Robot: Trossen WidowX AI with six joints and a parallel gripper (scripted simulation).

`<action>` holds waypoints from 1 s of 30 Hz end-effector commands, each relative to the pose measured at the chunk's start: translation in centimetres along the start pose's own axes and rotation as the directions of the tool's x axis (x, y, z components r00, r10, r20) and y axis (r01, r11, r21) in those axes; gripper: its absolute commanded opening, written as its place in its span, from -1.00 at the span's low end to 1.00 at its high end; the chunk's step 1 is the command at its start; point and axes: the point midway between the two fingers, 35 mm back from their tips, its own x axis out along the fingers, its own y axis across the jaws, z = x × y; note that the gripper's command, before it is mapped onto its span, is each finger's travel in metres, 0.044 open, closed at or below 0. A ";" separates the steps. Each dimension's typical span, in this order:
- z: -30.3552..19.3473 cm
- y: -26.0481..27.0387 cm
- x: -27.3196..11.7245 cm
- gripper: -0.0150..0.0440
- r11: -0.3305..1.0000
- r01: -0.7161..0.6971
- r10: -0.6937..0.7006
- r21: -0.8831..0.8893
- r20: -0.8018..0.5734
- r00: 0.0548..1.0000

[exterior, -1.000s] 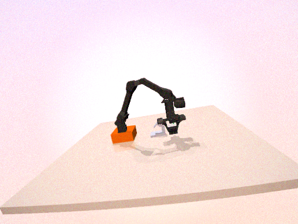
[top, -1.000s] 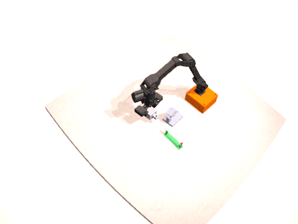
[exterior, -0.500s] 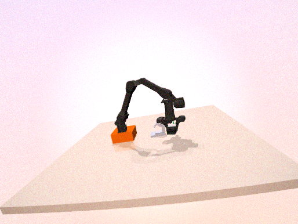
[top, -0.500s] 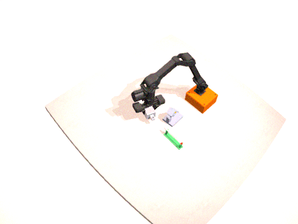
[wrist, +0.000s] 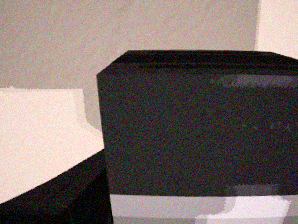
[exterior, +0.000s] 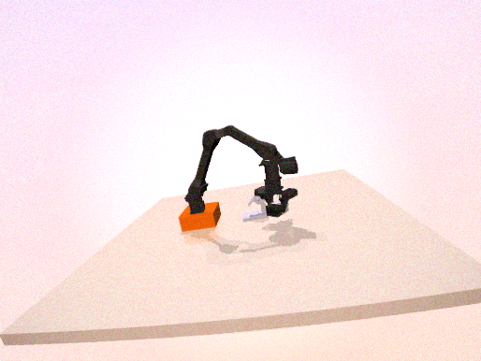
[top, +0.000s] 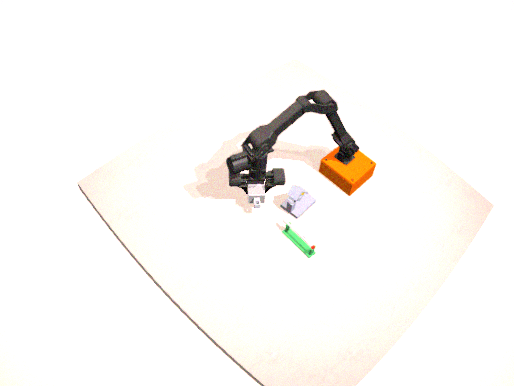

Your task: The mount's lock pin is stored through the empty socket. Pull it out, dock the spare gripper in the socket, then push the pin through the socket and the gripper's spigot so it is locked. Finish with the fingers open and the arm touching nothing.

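Black jaws (top: 256,185) (exterior: 276,201) are clamped on the spare gripper (top: 256,192) (exterior: 275,209) (wrist: 200,135), a blocky piece that fills much of the wrist view, dark across its broad face with a pale band along its lower edge. From above, its pale part pokes out beyond the jaws and ends in a small, narrow stub. Piece and jaws hang above the worktop (top: 240,300) (exterior: 243,285), their shadow falling on it.

Near the jaws, but apart from the piece they grip, stands the grey mount (top: 306,204) (exterior: 254,216), a flat plate with slanted uprights and a small yellow mark. The spare gripper is outside its socket, so it is undocked. Whether the socket has anything through it is too small to tell.

Farther from the jaws than the mount lies a slim green holder (top: 298,243), with a small upright at each end and a red spot (top: 313,247) at the end farther from the jaws. That spot may be the head of the lock pin; I cannot tell for sure.

Well apart from the jaws, beyond the mount, is the orange base block (top: 339,179) (exterior: 201,222). The black arm (top: 287,117) (exterior: 248,138) rises from it and arches over, with the jaws hanging at its far end.
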 end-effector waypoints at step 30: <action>0.8 0.1 -0.5 -0.49 0.687 -0.004 0.011 0.726 -0.004 1.000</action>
